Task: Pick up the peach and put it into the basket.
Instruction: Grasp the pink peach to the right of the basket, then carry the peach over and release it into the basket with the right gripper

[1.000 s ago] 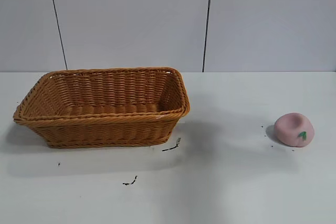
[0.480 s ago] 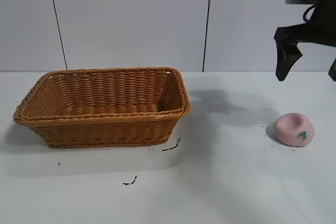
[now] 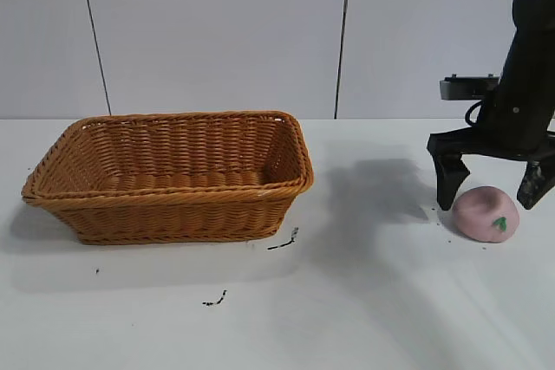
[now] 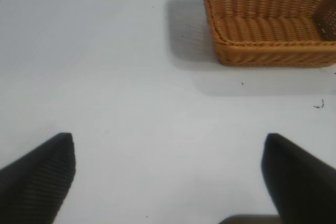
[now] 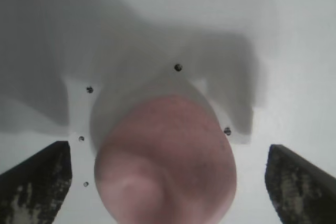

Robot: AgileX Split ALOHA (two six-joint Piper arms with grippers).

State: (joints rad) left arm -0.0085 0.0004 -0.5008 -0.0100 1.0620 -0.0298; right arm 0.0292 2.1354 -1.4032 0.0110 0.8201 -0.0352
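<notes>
The pale-pink peach (image 3: 486,213) with a green leaf mark lies on the white table at the right. My right gripper (image 3: 490,186) hangs open just above and behind it, one finger on each side, not touching. In the right wrist view the peach (image 5: 165,158) fills the gap between the spread fingers (image 5: 37,182). The orange-brown wicker basket (image 3: 169,201) stands at the left and holds nothing. It also shows in the left wrist view (image 4: 270,51). My left gripper (image 4: 168,177) is open over bare table, out of the exterior view.
Small dark specks and marks (image 3: 283,242) lie on the table in front of the basket and around the peach. A white panelled wall stands behind the table.
My right arm has come into view from the upper right and dropped down until its open fingers straddle the peach. The peach and the basket have not moved.
</notes>
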